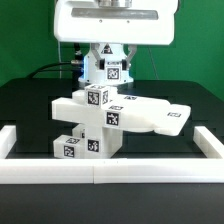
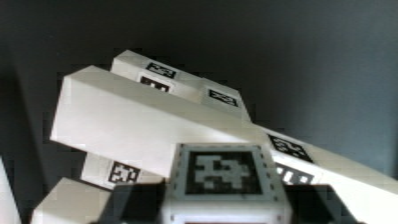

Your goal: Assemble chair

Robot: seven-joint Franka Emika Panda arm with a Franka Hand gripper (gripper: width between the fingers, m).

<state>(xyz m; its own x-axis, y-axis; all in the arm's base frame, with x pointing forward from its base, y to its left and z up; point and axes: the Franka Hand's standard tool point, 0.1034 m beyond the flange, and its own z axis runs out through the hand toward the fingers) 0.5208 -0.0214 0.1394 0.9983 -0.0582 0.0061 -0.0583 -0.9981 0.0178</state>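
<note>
Honestly, the fingers are the key bit here: the glossy white robot gripper (image 1: 108,72) sits right above the stack of matte white blocky chair parts (image 1: 100,122), and its fingers are partly closed, pinching a tagged cube. In the wrist view a tagged white block (image 2: 221,172) fills the near edge, with a big flat white slab (image 2: 143,120) slanting away behind it.

Moving outward, the chair stack stands in the middle of the matte black table (image 1: 30,110): chunky bars stacked with small cubes at the base (image 1: 78,146), and a flat slab (image 1: 160,115) sticking out toward the exterior view's right. A plain long white border rail (image 1: 100,172) runs along the front edge and up both sides. Behind everything is a green wall (image 1: 25,40), with some dark cables (image 1: 55,68) near the robot base.
</note>
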